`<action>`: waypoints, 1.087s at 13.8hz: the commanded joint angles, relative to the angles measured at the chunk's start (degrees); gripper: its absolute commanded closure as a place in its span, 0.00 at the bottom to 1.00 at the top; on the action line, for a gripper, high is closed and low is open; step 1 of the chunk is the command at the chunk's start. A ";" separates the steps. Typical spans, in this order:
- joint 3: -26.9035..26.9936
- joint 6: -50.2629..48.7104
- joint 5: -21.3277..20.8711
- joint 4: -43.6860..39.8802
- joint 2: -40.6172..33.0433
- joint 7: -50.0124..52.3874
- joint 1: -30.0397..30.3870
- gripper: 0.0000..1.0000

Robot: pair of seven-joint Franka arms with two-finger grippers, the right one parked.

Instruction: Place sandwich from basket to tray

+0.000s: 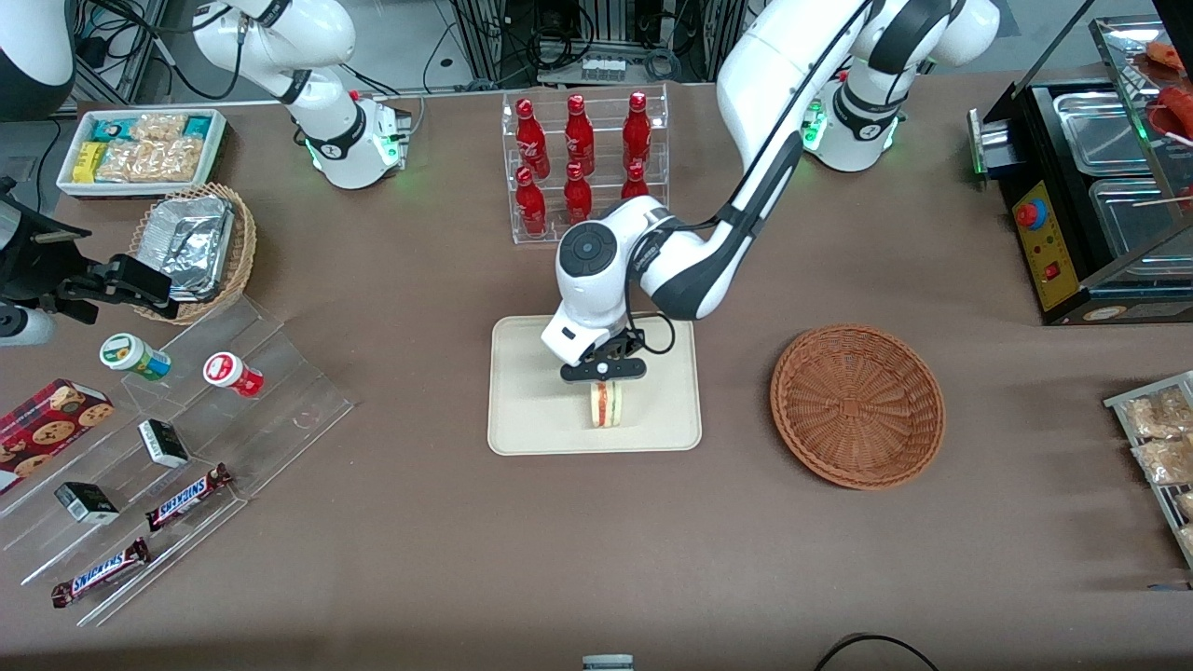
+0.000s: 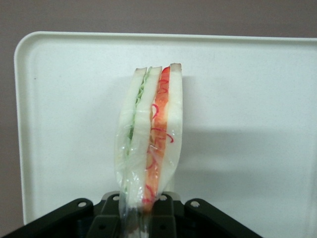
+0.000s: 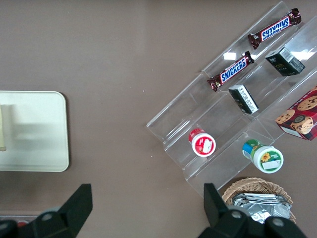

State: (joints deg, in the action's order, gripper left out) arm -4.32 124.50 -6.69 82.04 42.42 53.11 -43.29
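Note:
My gripper (image 1: 604, 371) hangs over the cream-white tray (image 1: 522, 438), shut on the sandwich (image 1: 607, 405). The sandwich is a wrapped wedge of white bread with orange-red and pale green filling. It stands on edge at the tray's middle, its low end at or just above the surface. In the left wrist view the sandwich (image 2: 151, 134) reaches out from the gripper (image 2: 143, 218) over the tray (image 2: 247, 124), and the black fingers (image 2: 171, 213) pinch its wrapped end. The reddish-brown basket (image 1: 857, 405) lies empty beside the tray, toward the working arm's end of the table.
A clear rack of red bottles (image 1: 582, 163) stands farther from the front camera than the tray. Toward the parked arm's end are a clear tiered stand with snacks (image 1: 186, 438), a tan basket of foil containers (image 1: 196, 247) and a white bin (image 1: 140, 149). Steel pans (image 1: 1100, 196) sit at the working arm's end.

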 commanded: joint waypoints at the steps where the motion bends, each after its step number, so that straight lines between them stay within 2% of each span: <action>1: 0.63 0.74 -0.87 -1.97 1.96 0.07 -1.18 1.00; 2: 0.72 0.83 -0.87 -1.97 2.48 0.15 -1.62 1.00; 4: 0.72 0.74 -0.87 -1.88 2.40 -0.02 -1.54 0.29; 5: 0.72 0.66 -0.87 -2.06 1.97 0.33 -1.54 0.03; 7: 0.98 -0.92 -0.34 -1.89 -1.27 0.77 -0.93 0.01; 9: 0.99 -9.67 0.10 -1.97 -6.97 0.77 1.61 0.01; 13: 0.98 -24.71 1.76 -1.10 -20.15 -0.19 11.44 0.01; 15: 0.98 -30.43 1.86 1.35 -26.75 -5.17 16.63 0.01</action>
State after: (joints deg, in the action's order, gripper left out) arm -2.71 97.17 -5.96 78.10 22.72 51.35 -30.79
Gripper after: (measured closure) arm 0.009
